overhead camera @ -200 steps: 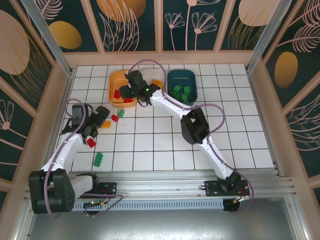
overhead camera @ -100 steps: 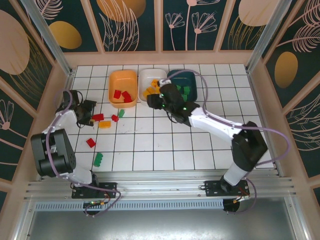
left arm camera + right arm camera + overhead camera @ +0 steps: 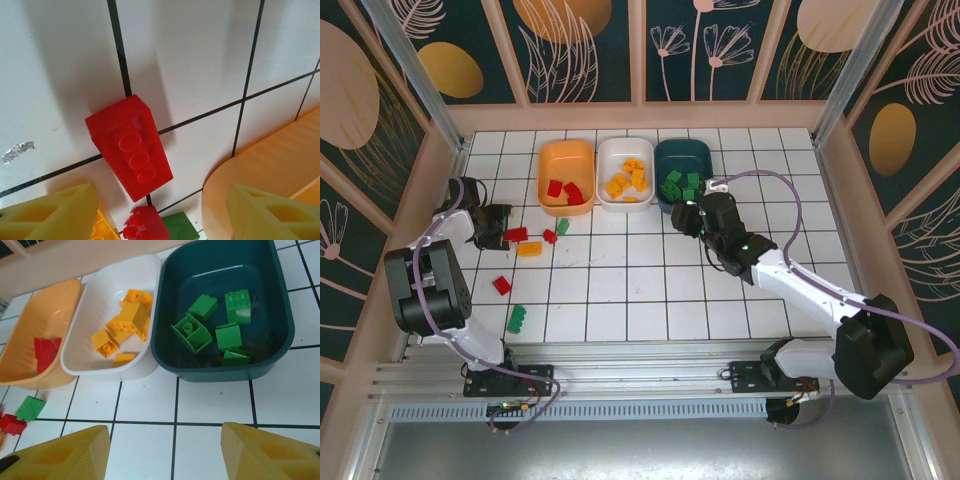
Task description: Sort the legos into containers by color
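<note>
The left arm (image 3: 425,290) and right arm (image 3: 808,285) have white links, bulky black joints and thin purple cables (image 3: 796,205) looping alongside. Their fingers (image 3: 265,455) are yellow wedges in the frame's lower corners.

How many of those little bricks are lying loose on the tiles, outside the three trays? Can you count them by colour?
Red: 3, the long red brick, the small red brick, the near red brick
Green: 2, the far green brick, the near green brick
Yellow-orange: 1, the yellow-orange brick
Total: 6
</note>
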Controlling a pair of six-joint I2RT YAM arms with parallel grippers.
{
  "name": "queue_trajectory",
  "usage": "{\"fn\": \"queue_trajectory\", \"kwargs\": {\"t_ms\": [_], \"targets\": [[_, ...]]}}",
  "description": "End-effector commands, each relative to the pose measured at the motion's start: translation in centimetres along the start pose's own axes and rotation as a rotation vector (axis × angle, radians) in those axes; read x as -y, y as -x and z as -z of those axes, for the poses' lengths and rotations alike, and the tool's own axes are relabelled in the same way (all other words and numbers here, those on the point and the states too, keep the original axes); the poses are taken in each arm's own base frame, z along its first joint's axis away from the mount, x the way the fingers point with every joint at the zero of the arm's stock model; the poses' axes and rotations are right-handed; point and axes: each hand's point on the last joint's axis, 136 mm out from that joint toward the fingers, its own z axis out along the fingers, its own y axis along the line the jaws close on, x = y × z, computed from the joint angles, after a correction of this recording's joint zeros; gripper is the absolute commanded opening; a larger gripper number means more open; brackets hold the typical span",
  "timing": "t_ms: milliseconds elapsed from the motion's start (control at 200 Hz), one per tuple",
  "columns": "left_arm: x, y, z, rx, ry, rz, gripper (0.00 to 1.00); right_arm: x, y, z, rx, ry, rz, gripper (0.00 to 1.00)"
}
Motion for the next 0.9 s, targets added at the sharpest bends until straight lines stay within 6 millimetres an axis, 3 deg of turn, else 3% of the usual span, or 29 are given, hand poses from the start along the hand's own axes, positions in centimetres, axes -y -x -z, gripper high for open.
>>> {"fn": "queue_trajectory", "kwargs": {"t_ms": [0,370,631,766,896], "targets": [[-1.6,0.2,-1.2,-0.018,0.081,0.062,0.68,0.7,0.4,0.6,0.035,-0.023,-0.026,0.61],[-2.0,0.6,-4.2,-0.054,0.107,0.065,0.65,1.6,0.1,1.4,0.040,-0.047,-0.042,0.62],[-1.8,0.7,-5.4,-0.075,0.103,0.055,0.48,1.8,-0.4,1.5,0.028,-0.050,-0.044,0.61],[-1.3,0.6,-5.1,-0.070,0.070,0.035,0.40,1.9,-0.4,1.6,0.025,-0.052,-0.043,0.61],[0.4,0.9,-3.4,-0.035,0.005,0.003,0.31,1.9,-0.5,1.6,0.024,-0.052,-0.044,0.61]]}}
